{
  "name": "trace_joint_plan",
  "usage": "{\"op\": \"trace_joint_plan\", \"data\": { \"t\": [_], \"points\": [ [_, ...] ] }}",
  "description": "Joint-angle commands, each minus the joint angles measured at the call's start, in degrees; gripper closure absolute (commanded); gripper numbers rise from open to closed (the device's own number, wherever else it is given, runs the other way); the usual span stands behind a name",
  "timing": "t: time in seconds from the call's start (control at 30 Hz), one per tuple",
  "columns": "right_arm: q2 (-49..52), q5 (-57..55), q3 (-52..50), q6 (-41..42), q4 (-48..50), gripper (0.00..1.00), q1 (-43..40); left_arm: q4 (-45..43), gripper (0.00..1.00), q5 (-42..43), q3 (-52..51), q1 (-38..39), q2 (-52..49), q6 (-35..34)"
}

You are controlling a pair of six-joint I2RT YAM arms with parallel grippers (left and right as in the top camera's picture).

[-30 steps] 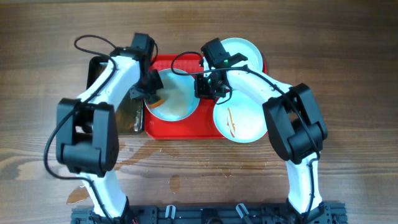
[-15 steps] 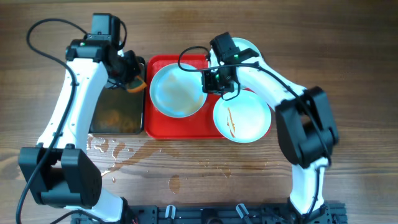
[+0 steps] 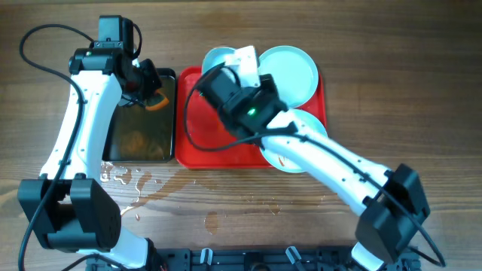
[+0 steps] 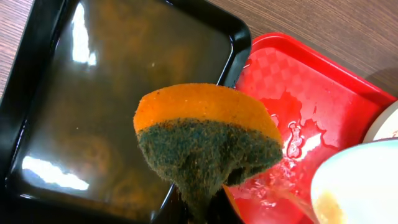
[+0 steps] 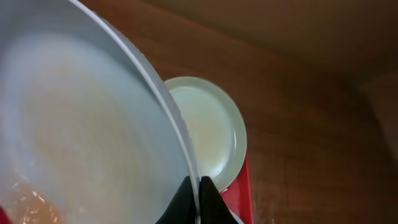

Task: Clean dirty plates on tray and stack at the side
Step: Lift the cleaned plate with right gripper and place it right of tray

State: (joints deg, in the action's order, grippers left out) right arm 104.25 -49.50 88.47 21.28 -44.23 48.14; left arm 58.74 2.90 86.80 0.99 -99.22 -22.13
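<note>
Step in hand, by the look of it: moving one plate across the red tray after a wipe, for stacking on the far plate. Right claw pinched shut on the rim of the held plate, raised and steeply tilted above the tray's far-left part, toward the far edge of the tabletop. Faint tan film on its face, so possibly not fully clean.

Left claw clamped on the sponge, dark scouring side up, orange side down. Hangs above the black tray of murky water, just beside the red tray toward the tabletop's left edge.

Two more plates on the red tray:
- Far plate at the tray's far-right corner, with no clear marks to be made out.
- Smeared plate at the near-right corner, partly under the right arm, bearing an orange-brown streak and not yet wiped.

Next, probably: carry the held plate right, over the tray, to the far plate, level it, set it flat, then release. Calls for a firm pinch on a thin, wet, likely slippery rim, and a path onto the far plate without clipping it. Otherwise, another pass with the sponge first, to be rid of the film. No stack to be seen at the side yet.
</note>
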Motion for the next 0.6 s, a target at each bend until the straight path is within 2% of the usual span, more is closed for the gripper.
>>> {"op": "trace_joint_plan", "data": {
  "t": [0.0,0.13,0.23,0.33,0.4,0.5,0.57],
  "points": [
    [-1.1,-16.8,0.0,-0.3,0.5,0.96,3.9,-0.2,0.96,-0.2,0.4,-0.3,-0.2,0.9],
    [-1.1,-27.5,0.0,-0.3,0.7,0.96,7.3,-0.2,0.96,-0.2,0.4,-0.3,-0.2,0.9],
    [-1.1,-27.1,0.0,0.4,0.9,0.96,8.3,-0.2,0.96,-0.2,0.4,-0.3,-0.2,0.9],
    [-1.2,-12.4,0.0,0.4,-2.0,0.95,6.4,-0.2,0.96,-0.1,0.4,-0.3,-0.2,0.9],
    [-2.3,-1.4,0.0,5.2,-6.9,0.96,2.5,-0.2,0.96,0.4,0.4,-0.2,-0.2,0.9],
    [-6.7,17.0,0.0,7.2,-9.5,0.96,-7.7,-0.2,0.96,0.5,0.4,-0.2,-0.2,0.9],
    [-9.7,31.9,0.0,6.0,-10.1,0.96,-20.7,-0.2,0.96,0.5,0.4,-0.2,-0.2,0.9]
  ]
}}
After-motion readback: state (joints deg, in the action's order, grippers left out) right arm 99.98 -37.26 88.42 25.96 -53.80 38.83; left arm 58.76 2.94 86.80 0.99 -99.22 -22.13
